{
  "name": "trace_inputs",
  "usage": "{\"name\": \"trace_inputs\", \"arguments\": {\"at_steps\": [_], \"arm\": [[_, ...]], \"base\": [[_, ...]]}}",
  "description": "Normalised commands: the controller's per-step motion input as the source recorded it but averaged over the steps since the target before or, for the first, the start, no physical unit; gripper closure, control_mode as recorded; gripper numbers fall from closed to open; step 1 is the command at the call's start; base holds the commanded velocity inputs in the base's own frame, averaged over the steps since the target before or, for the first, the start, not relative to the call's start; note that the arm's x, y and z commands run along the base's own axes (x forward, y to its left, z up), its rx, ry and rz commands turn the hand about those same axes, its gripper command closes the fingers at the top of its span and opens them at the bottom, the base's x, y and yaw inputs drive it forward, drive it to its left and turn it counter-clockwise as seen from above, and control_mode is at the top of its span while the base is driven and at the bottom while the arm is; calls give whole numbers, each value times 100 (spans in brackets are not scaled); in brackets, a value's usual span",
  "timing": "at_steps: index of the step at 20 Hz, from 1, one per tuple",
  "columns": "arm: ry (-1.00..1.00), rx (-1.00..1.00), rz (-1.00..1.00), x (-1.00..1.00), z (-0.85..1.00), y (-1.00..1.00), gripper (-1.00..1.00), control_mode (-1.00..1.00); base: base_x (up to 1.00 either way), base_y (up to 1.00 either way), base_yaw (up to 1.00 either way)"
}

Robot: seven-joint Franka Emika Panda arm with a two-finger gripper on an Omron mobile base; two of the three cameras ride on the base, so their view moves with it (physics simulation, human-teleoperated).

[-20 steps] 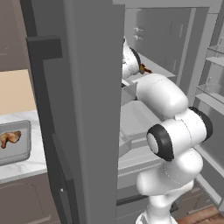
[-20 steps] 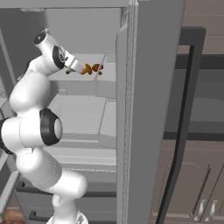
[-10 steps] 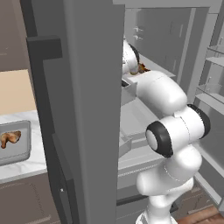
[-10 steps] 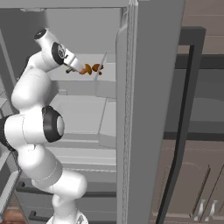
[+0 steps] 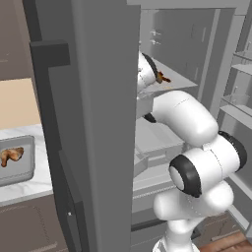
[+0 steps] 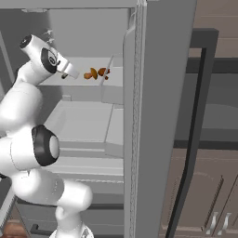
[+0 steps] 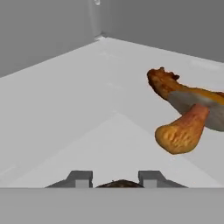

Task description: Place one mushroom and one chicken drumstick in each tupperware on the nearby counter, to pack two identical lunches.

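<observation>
My gripper (image 7: 116,177) reaches onto the fridge's upper shelf (image 7: 87,109). Its jaws stand narrow, shut on a small dark brown lump (image 7: 120,183), of which just the top edge shows, so I cannot tell what it is. Ahead and to the right lies an orange-brown chicken drumstick (image 7: 162,82) with a grey-capped, tan-stemmed mushroom (image 7: 181,133) against it. From the right base the gripper (image 6: 65,75) sits just left of those pieces (image 6: 95,73). On the counter (image 5: 24,189) at the left, a grey tupperware (image 5: 30,167) holds another drumstick (image 5: 11,155).
The open fridge door (image 5: 93,123) stands between the arm and the counter. A second door (image 6: 153,116) rises close on the right. Below the shelf are a drawer (image 6: 83,118) and lower shelves. The fridge's back wall (image 7: 166,22) is close behind the food.
The jaws have closed in from a wider stance and now hold steady. The arm has drawn back from the food on the shelf, which has barely moved.
</observation>
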Motion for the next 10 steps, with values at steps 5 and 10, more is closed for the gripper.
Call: {"name": "trace_inputs", "arguments": {"at_steps": [5, 10], "arm": [[0, 0, 10, -64, 3, -20, 100, -100], [0, 0, 21, -58, 2, -20, 100, -100]], "base": [[0, 0, 0], [0, 0, 0]]}}
